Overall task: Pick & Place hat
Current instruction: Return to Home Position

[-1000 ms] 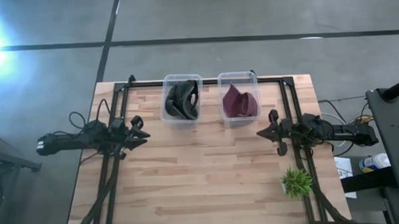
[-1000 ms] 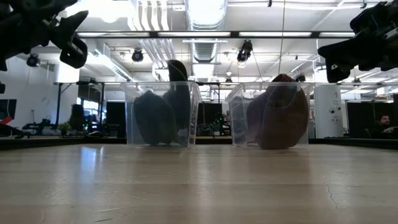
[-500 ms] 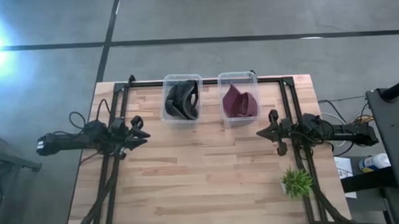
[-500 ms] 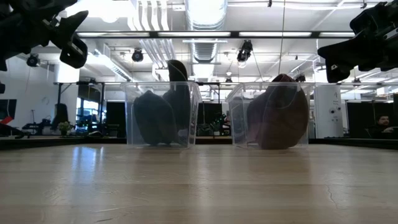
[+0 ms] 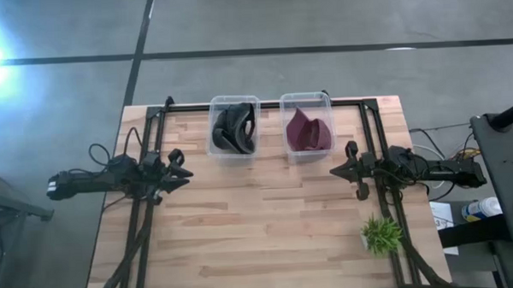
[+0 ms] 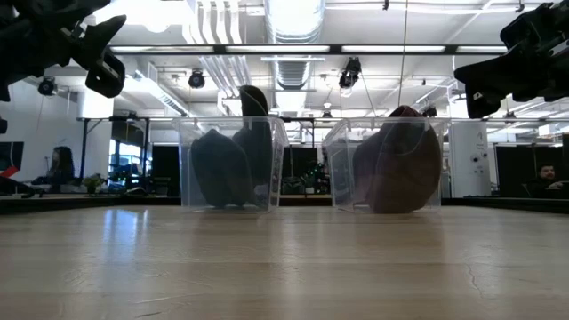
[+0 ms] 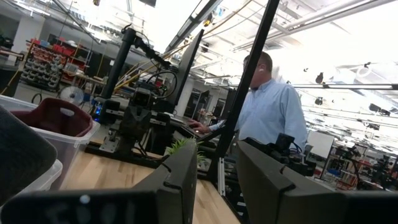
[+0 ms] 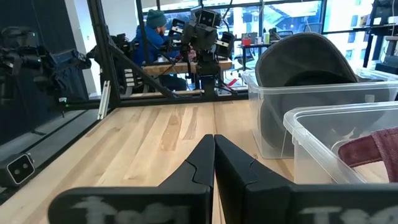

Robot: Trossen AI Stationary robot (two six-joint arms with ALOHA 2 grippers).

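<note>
Two clear bins stand at the table's far side. The left bin [image 5: 234,128] holds a dark hat [image 6: 222,164], which stands on edge inside it. The right bin [image 5: 307,128] holds a maroon hat [image 6: 400,164], also resting against the bin's walls. My left gripper [image 5: 182,174] hovers open above the table's left part, pointing right, with both bins off to its far right. My right gripper [image 5: 339,170] hovers shut above the right part, pointing left, just nearer than the maroon hat's bin. Both show high in the low view, left gripper [image 6: 98,53], right gripper [image 6: 480,84].
A small green plant [image 5: 381,234] stands near the table's right near corner. Black frame rails [image 5: 147,208] run along both sides of the table. Bare wood [image 5: 259,221] lies between the arms and toward the near edge. People [image 7: 270,112] are in the room beyond the table.
</note>
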